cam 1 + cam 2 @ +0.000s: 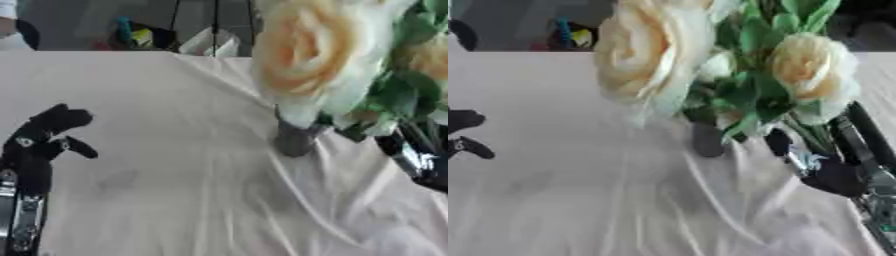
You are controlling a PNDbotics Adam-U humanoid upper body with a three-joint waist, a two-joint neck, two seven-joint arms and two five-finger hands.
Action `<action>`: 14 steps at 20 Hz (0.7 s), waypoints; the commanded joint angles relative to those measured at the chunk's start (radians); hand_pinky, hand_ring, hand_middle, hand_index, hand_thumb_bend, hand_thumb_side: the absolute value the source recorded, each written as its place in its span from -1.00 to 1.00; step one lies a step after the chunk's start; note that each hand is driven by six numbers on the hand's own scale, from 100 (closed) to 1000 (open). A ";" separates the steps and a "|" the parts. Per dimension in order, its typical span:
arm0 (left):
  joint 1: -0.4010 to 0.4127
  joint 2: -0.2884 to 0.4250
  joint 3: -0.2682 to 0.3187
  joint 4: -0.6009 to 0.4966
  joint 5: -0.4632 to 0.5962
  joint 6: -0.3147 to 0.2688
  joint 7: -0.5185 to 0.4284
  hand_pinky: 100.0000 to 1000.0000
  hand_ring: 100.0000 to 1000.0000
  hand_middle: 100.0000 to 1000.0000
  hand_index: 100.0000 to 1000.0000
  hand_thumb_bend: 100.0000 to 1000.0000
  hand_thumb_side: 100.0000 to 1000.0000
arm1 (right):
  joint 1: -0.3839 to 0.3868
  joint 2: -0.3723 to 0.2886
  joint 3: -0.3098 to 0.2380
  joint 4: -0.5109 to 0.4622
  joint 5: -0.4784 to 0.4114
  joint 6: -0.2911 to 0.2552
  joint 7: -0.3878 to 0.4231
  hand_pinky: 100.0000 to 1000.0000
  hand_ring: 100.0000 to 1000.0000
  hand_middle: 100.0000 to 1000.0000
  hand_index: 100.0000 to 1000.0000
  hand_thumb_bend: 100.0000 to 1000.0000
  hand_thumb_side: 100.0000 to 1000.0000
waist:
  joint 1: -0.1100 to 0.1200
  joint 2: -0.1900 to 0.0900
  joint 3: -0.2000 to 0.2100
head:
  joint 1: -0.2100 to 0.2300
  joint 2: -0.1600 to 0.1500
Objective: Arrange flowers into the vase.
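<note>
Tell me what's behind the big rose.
Behind the big rose: green leaves, a smaller rose and a dark vase on the cloth. The vase's mouth is covered by petals.

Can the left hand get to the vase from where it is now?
Probably yes: the left hand has only bare, wrinkled tablecloth between it and the vase. The flowers overhang the vase mouth, so approach low.

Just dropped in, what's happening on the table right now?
The robot's right hand is curled round the green stems of a bunch of cream flowers, holding them up close to the camera above the white tablecloth. A small dark grey vase stands on the cloth just below the blooms; the stems are not visibly in it yet. The left hand rests idle at the left side, holding nothing.
</note>
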 commanded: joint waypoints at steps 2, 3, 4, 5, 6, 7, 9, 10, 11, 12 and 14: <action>0.000 0.010 0.000 -0.019 0.007 0.001 0.003 -0.15 0.50 0.41 0.78 -1.00 1.00 | -0.032 -0.038 -0.030 -0.025 -0.101 0.031 0.004 -1.00 -1.00 -1.00 -1.00 -0.33 0.51 | -0.013 -0.030 -0.001 | 0.012 0.021; 0.001 0.010 0.000 -0.019 0.007 0.000 0.003 -0.15 0.50 0.41 0.78 -1.00 1.00 | -0.039 -0.039 -0.032 -0.025 -0.125 0.039 0.009 -1.00 -1.00 -1.00 -1.00 -0.34 0.51 | -0.012 -0.032 -0.001 | 0.015 0.025; 0.001 0.010 0.001 -0.019 0.008 -0.001 0.004 -0.14 0.50 0.41 0.78 -1.00 1.00 | -0.048 -0.040 -0.034 -0.025 -0.152 0.048 0.014 -1.00 -1.00 -1.00 -1.00 -0.37 0.65 | -0.010 -0.034 -0.002 | 0.020 0.028; 0.002 0.010 0.000 -0.019 0.009 -0.001 0.004 -0.14 0.50 0.41 0.78 -1.00 1.00 | -0.058 -0.042 -0.037 -0.025 -0.179 0.056 0.018 -1.00 -1.00 -1.00 -1.00 -0.35 0.50 | -0.009 -0.036 -0.002 | 0.024 0.030; 0.002 0.011 0.000 -0.019 0.009 -0.001 0.004 -0.14 0.50 0.41 0.78 -1.00 1.00 | -0.067 -0.044 -0.042 -0.025 -0.204 0.064 0.022 -1.00 -1.00 -1.00 -1.00 -0.36 0.50 | -0.008 -0.037 -0.003 | 0.028 0.031; 0.003 0.011 0.001 -0.019 0.010 -0.002 0.004 -0.14 0.50 0.41 0.78 -1.00 1.00 | -0.077 -0.045 -0.047 -0.025 -0.228 0.071 0.023 -1.00 -1.00 -1.00 -1.00 -0.36 0.50 | -0.007 -0.038 -0.003 | 0.031 0.031; 0.004 0.011 0.001 -0.019 0.010 -0.002 0.005 -0.14 0.50 0.41 0.78 -1.00 1.00 | -0.093 -0.049 -0.057 -0.025 -0.270 0.079 0.024 -1.00 -1.00 -1.00 -1.00 -0.38 0.49 | -0.005 -0.040 -0.003 | 0.035 0.028; 0.005 0.011 0.001 -0.019 0.011 -0.002 0.005 -0.14 0.50 0.41 0.78 -1.00 1.00 | -0.106 -0.051 -0.065 -0.025 -0.291 0.083 0.019 -1.00 -1.00 -1.00 -1.00 -0.39 0.49 | -0.004 -0.042 -0.004 | 0.035 0.025; 0.005 0.011 0.001 -0.019 0.011 -0.002 0.005 -0.14 0.50 0.41 0.78 -1.00 1.00 | -0.116 -0.053 -0.071 -0.025 -0.312 0.088 0.013 -1.00 -1.00 -1.00 -1.00 -0.40 0.48 | -0.004 -0.043 -0.004 | 0.035 0.023; 0.005 0.012 0.001 -0.019 0.011 -0.002 0.005 -0.14 0.50 0.41 0.78 -1.00 1.00 | -0.126 -0.054 -0.076 -0.025 -0.332 0.095 0.008 -1.00 -1.00 -1.00 -1.00 -0.40 0.48 | -0.004 -0.044 -0.004 | 0.034 0.020; 0.005 0.012 0.001 -0.019 0.011 -0.003 0.004 -0.14 0.50 0.41 0.78 -1.00 1.00 | -0.139 -0.057 -0.085 -0.025 -0.360 0.104 0.000 -1.00 -1.00 -1.00 -1.00 -0.40 0.48 | -0.005 -0.044 -0.003 | 0.031 0.014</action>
